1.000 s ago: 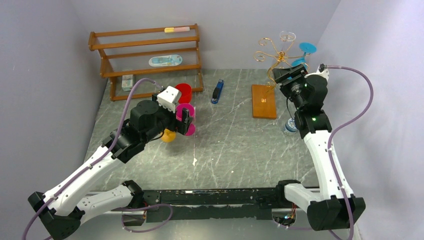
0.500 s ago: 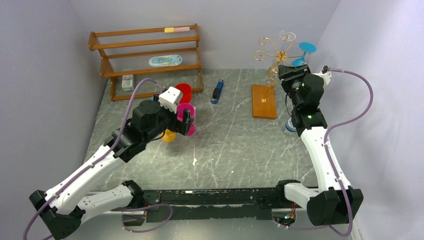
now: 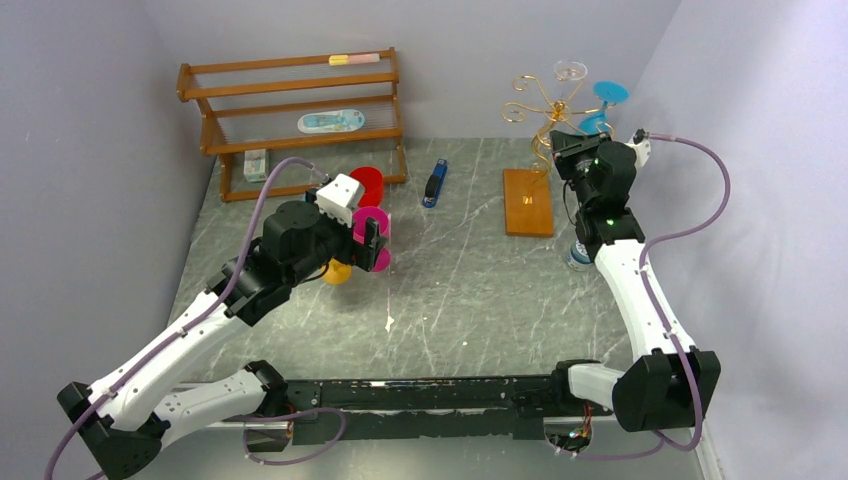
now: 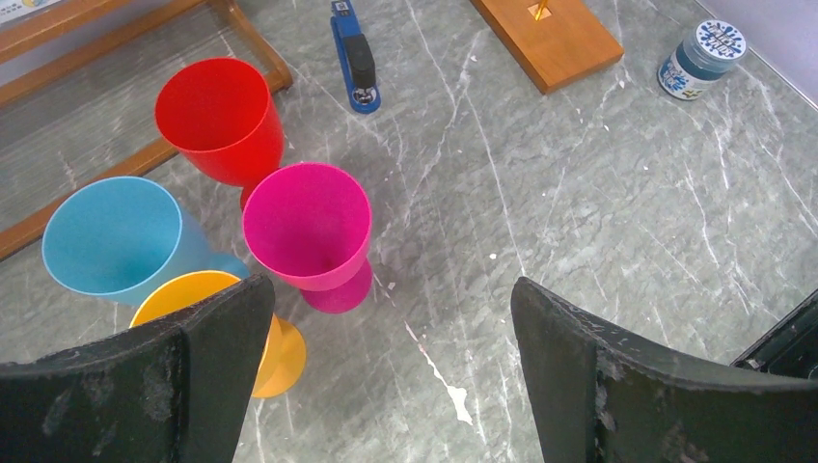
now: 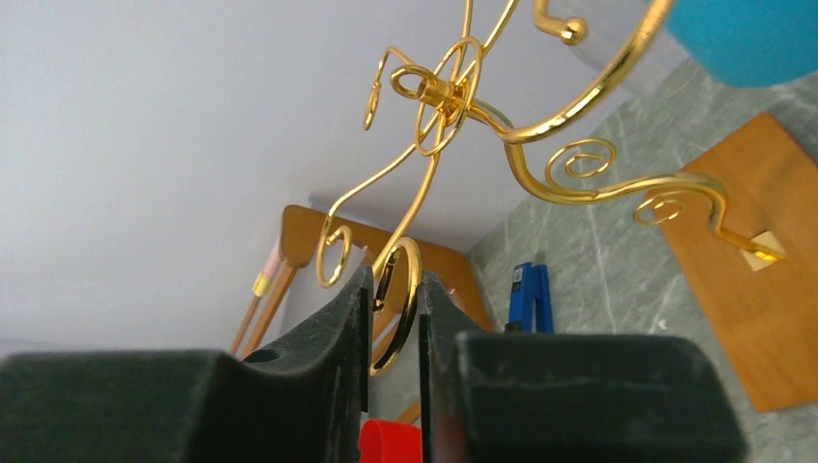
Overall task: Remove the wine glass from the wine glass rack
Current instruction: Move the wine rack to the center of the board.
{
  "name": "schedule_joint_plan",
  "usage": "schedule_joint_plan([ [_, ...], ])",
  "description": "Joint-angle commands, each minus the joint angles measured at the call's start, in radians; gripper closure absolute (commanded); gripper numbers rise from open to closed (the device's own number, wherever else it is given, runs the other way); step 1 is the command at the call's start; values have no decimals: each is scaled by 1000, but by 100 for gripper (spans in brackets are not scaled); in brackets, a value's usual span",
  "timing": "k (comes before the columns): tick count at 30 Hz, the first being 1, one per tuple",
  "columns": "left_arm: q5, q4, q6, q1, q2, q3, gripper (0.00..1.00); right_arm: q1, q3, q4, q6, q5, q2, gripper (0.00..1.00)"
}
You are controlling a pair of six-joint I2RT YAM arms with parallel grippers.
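Stage of the removal: nothing is yet showing as lifted free. The wine glass rack (image 3: 528, 202) is standing at the far right of the tabletop (image 3: 470, 290), its thin gold scroll arms rising from a central stem on a flat orange-brown wooden base. Two glasses are hanging from its upper arms. The blue wine glass (image 3: 611, 92) is hanging on the right side with its round foot uppermost and its bowl below, and a clear wine glass (image 3: 572, 71) is hanging near the top of the stem. The right pincer (image 3: 566, 140) is reaching up among the scrolls, just beside the blue glass, but is gripping neither glass. In the right wrist view its fingers (image 5: 352, 328) are drawn almost together, leaving a narrow slit (image 5: 394, 289) in which one gold curl of the rack (image 5: 439, 92) is showing. Whether they are pinching that wire or merely framing it cannot be told. The blue bowl (image 5: 748, 39) is lying at the upper right edge of that view, outside the slit. The left pincer (image 4: 391, 299) is hovering spread wide and holding nothing, well apart from the rack, above a pink goblet (image 4: 309, 227) that is standing among red, pale blue and yellow ones. Judged from this, the right pincer's closing on a glass, the unhooking of its foot and the carrying away are all left to do.
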Motion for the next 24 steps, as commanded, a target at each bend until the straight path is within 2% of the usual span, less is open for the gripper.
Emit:
schedule_joint_plan([
  [1,1,-6,-1,6,4,0,3,4,21,43,4,-22,-7,85],
  [9,-2,-10,-1,6,4,5,3,7,6,59,97,-70,-51,100],
  [18,7,-3,-2,5,16,8,3,7,-6,100,209,-122,-96,100],
  [24,0,-3,-2,6,14,5,3,7,-29,144,284,-209,-110,100],
])
